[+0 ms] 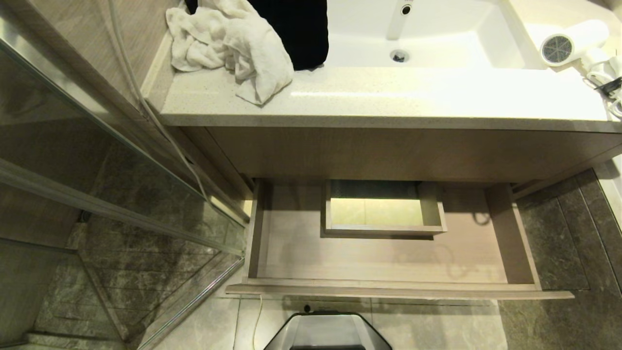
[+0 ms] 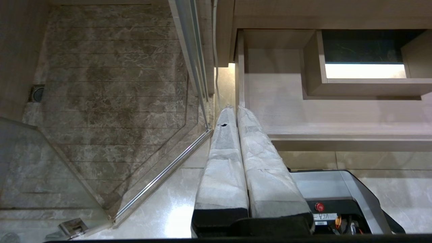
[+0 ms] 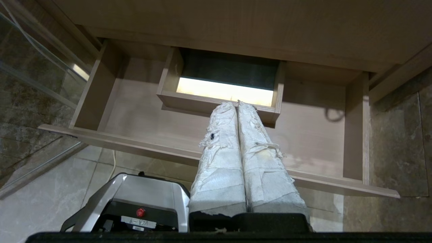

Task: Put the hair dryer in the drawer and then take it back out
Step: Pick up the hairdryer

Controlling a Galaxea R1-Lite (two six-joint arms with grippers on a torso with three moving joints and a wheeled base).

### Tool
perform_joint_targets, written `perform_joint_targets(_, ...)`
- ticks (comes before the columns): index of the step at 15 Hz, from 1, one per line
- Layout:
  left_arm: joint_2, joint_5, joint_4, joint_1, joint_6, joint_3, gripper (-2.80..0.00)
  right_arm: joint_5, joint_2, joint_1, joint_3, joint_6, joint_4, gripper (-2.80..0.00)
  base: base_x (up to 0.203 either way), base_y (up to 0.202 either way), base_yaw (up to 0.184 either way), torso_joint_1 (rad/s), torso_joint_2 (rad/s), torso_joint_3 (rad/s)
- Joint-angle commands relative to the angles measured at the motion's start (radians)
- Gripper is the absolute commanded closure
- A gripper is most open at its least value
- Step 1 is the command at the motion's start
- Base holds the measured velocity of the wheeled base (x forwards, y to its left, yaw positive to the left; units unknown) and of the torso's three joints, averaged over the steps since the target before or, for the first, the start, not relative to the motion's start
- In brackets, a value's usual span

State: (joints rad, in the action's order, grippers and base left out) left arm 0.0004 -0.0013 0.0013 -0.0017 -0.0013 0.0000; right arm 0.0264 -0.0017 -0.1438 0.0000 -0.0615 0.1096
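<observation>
Presently we are looking down on a bathroom vanity. At far left a glass shower screen point(image 1: 97, 204) is standing over dark stone flooring. On the pale countertop point(image 1: 369, 99), toward its left end, a crumpled white towel point(image 1: 228, 46) is lying beside a black cloth point(image 1: 296, 29). To the right of these the white sink point(image 1: 427, 34) is sitting with its faucet point(image 1: 401, 17) at the far edge. At the countertop's far right corner the hair dryer point(image 1: 571, 43) is resting, grey rear grille facing us, its cord point(image 1: 607, 85) bunched just beside it. Below the counter the drawer point(image 1: 301, 253) is standing pulled out, holding nothing, its boxed cut-out point(image 1: 384, 209) at mid-back. The robot's base point(image 1: 328, 333) is sitting near its front. We are seeing the left gripper point(image 2: 234, 109) hanging off the drawer's left front corner, wrapped fingers pressed together around nothing. The right gripper point(image 3: 236, 104) is hanging before the drawer's middle, its fingers likewise closed and empty.
</observation>
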Motion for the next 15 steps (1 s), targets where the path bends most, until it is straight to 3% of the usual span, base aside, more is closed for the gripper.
perform_joint_targets(1, 0.000, 0.001, -0.001, 0.000, 0.000, 0.000, 0.00, -0.002, -0.038, 0.000, 0.040, 0.000, -0.001, 0.00, 0.000, 0.000, 0.000, 0.000, 0.00, 0.000)
perform_joint_targets(4, 0.000, 0.000, -0.001, 0.000, 0.000, 0.000, 0.00, 0.001, -0.038, 0.000, 0.040, -0.007, -0.004, 0.00, 0.000, 0.000, 0.000, 0.057, 0.00, 0.054)
perform_joint_targets(15, 0.000, 0.001, -0.001, 0.000, 0.000, 0.002, 0.00, -0.002, -0.038, 0.000, 0.040, -0.007, -0.007, 0.00, 0.000, 0.000, 0.000, 0.203, -0.01, 0.181)
